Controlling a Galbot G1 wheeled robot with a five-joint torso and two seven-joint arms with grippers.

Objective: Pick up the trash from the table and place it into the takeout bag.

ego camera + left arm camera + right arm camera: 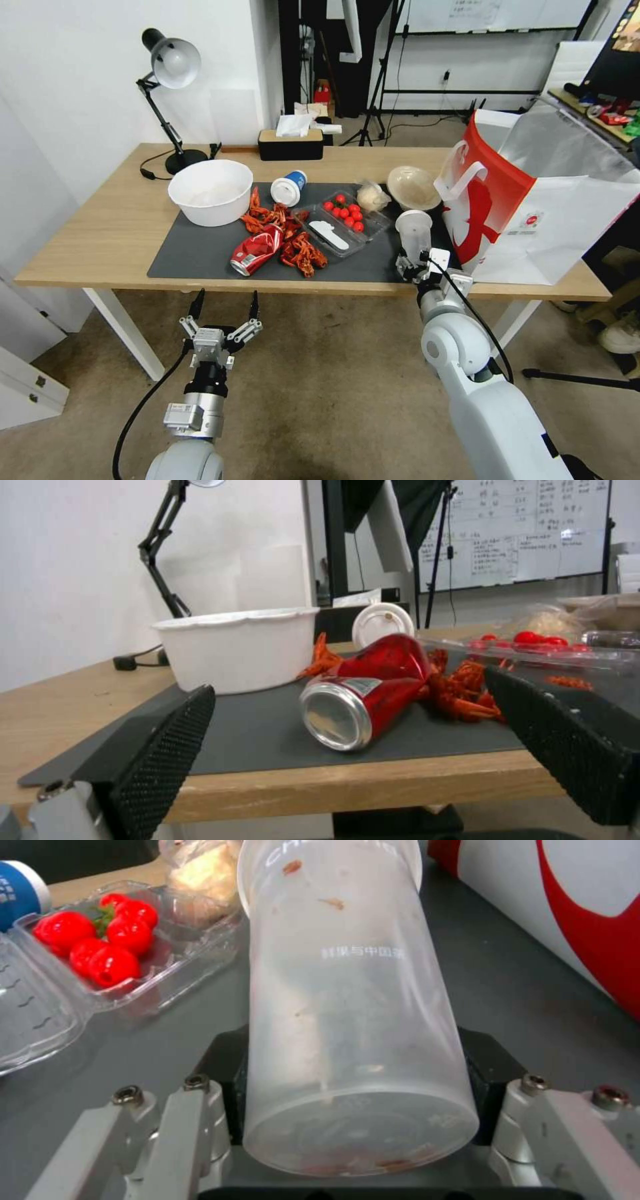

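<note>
Two neighbours crowd the clear plastic cup [414, 234]: takeout bag [533, 200] at 3 o'clock, tomato tray [343, 223] at 9. Right gripper [415, 265] pinches the cup's base. Left gripper [225, 308] hangs spread in front of the table [93, 233].

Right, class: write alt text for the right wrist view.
The right gripper grips a clear cup near its base, above the grey mat. Beside it lie a clear tray of tomatoes and the red-and-white bag.

On the table [100, 233] are counted one takeout bag [533, 220], one clear plastic cup [414, 233], one blue-and-white paper cup [289, 187], one crushed red soda can [257, 249], one beige round bowl [413, 187], one white bowl [211, 191], one desk lamp [170, 80], one tissue box [291, 143] and about seven cherry tomatoes [345, 210] (in one clear tray [340, 227])
</note>
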